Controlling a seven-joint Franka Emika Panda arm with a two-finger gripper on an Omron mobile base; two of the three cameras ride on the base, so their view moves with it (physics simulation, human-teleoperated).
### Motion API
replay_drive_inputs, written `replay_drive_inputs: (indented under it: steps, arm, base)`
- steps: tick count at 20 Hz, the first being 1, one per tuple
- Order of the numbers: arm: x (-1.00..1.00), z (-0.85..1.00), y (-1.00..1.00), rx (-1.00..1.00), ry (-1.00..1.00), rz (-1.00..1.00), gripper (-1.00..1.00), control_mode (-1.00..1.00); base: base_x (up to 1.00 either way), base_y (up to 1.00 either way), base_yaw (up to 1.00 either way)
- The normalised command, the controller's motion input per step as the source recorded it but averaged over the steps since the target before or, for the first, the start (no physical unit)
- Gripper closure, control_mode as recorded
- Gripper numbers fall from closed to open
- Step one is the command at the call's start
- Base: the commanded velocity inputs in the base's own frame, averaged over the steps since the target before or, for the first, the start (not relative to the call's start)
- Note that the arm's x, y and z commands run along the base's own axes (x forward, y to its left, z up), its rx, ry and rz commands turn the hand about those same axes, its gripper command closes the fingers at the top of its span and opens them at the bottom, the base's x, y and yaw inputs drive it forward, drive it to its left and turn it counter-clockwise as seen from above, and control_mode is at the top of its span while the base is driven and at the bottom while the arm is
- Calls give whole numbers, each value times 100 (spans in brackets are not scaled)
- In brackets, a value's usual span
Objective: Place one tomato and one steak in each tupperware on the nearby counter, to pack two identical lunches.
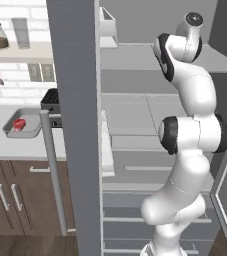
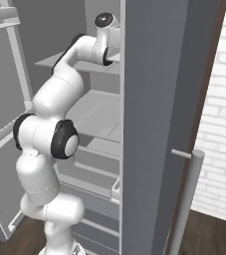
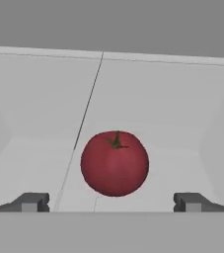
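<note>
Hand view gives you the clearest look at the tomato [image 3: 114,163]: round, deep red, with a small dark green stem on top, resting on a pale shelf floor inside a light grey compartment. It sits ahead of the jaws, centred between the two dark fingertips [image 3: 32,202], which stand wide apart at either side of the picture and touch nothing. You can see a thin dark seam running down the back wall and onto the floor just left of the tomato.

From the left base view, you see the arm [image 1: 195,95] reaching up into the open fridge [image 1: 135,125]; its hand is hidden behind the arm's own wrist and links, so the jaws themselves cannot be made out there. The grey fridge door [image 1: 75,125] with its bar handle hides much of the bench [image 1: 5,145]. On the bench lies a grey tray [image 1: 31,131] holding something small and red, too small to tell apart. A toaster-like dark box beside it is half hidden by the door.

No writing or labels can be read anywhere.
</note>
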Motion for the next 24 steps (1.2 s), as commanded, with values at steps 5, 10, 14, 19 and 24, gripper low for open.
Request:
replay_drive_inputs:
  steps: [5, 10, 14, 19, 24]
  arm:
    - [53, -7, -13, 0, 4, 0, -100, -100]
    - [19, -28, -11, 0, 6, 0, -100, -100]
    - [36, -27, 0, 0, 3, 0, 100, -100]
    - [13, -30, 0, 0, 2, 0, 100, -100]
    - [-32, -46, 4, 0, 3, 0, 100, -100]
  base:
    - [0, 0, 0]
    - [0, 0, 0]
    - [0, 0, 0]
    - [0, 0, 0]
    - [0, 0, 0]
